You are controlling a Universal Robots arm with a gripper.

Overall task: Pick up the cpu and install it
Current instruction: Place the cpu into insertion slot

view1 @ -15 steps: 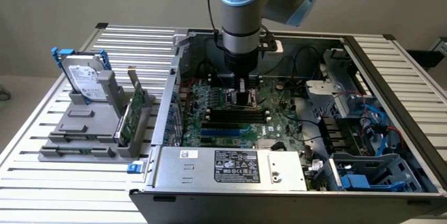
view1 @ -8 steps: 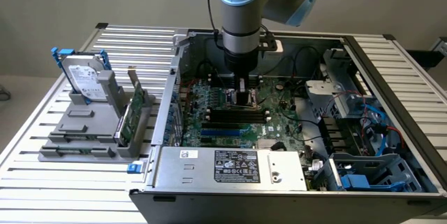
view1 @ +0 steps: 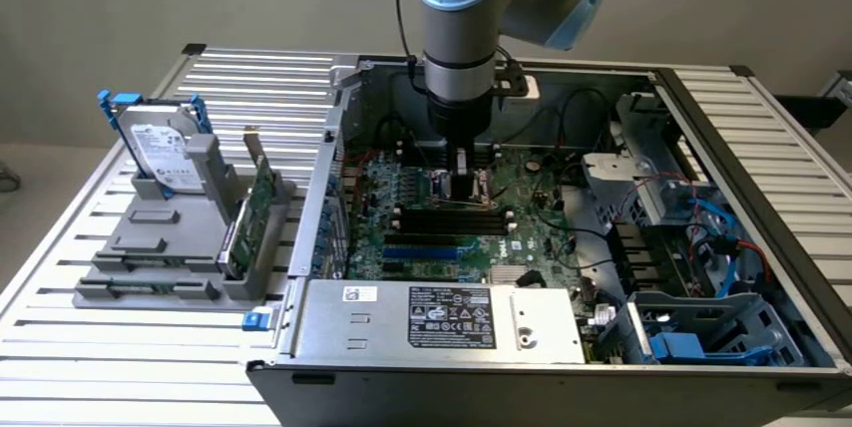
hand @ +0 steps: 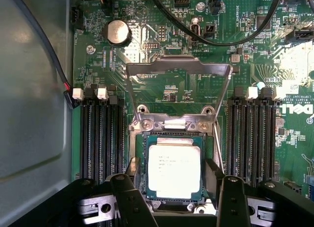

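cpu (hand: 174, 169) lies flat in motherboard (hand: 162, 21) socket, squarely between end effector (hand: 172, 170) fingers, one each side, just beside its edges; end effector released, grasping nothing; load plate (hand: 179, 65) raised.

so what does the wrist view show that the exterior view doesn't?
Wrist view: the cpu lying flat in the socket, the hinged metal frame swung up off it, open fingers on either side of the chip, and a coin cell.
Exterior view: the arm, the case, the power supply, and the hard drive upright in a grey stand on the exterior view's left.
Both: the gripper low over the motherboard, plus black memory slots.
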